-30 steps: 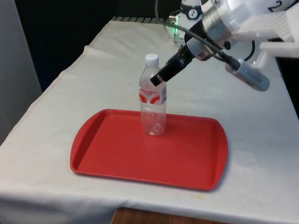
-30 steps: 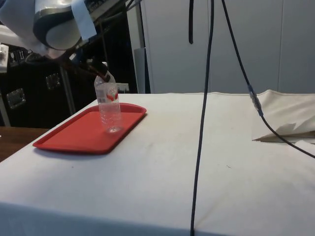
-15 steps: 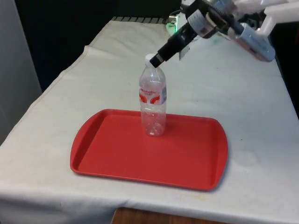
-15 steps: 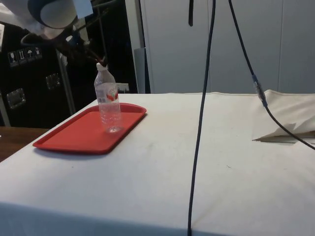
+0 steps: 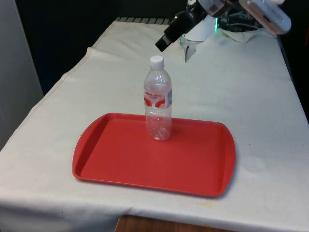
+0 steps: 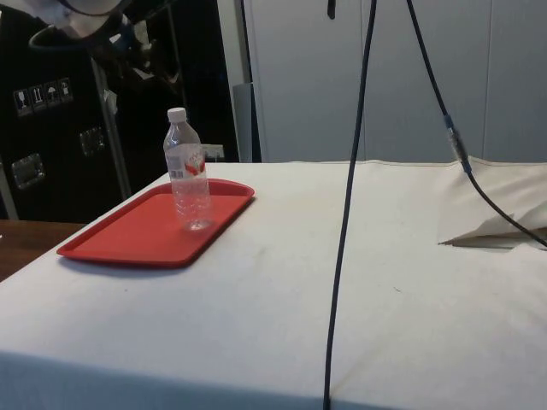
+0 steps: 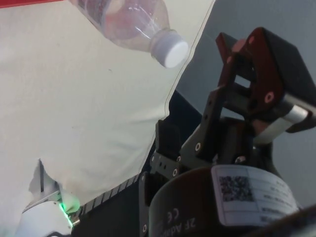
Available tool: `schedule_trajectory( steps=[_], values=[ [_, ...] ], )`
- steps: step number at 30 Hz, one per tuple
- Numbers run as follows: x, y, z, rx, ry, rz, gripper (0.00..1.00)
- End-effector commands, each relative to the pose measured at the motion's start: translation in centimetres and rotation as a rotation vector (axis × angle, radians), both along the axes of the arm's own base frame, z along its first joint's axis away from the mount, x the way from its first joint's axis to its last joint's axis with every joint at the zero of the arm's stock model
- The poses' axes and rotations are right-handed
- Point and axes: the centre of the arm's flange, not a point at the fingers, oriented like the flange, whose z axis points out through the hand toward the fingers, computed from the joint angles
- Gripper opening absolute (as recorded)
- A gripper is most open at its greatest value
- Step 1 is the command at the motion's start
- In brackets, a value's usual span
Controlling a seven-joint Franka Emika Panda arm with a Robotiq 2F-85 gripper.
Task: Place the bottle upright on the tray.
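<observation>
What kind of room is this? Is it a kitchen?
Probably not a kitchen; it looks like a robot test room. The table wears a plain white cloth, a black cable hangs down over it, and a robot gripper hangs above a plastic bottle standing on a red tray.
</observation>
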Motion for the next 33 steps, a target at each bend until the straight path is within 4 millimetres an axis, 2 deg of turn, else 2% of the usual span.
schedule_trajectory(
  steps=[1, 5, 9, 10, 17, 19, 33],
  values=[
    [-0.1, 0.0, 0.3, 0.001, 0.0, -0.002, 1.0],
    [-0.5, -0.3, 1.7, 0.028, -0.014, -0.009, 1.0],
    [-0.8, -0.5, 2.4, 0.034, -0.02, -0.014, 1.0],
    [-0.7, -0.5, 2.0, 0.018, -0.005, -0.02, 1.0],
    [-1.6, -1.1, 3.6, 0.044, -0.029, -0.026, 1.0],
    [-1.6, -1.2, 3.4, 0.029, -0.012, -0.035, 1.0],
    [-3.3, -1.9, 6.0, 0.062, -0.052, -0.05, 1.0]
  ],
)
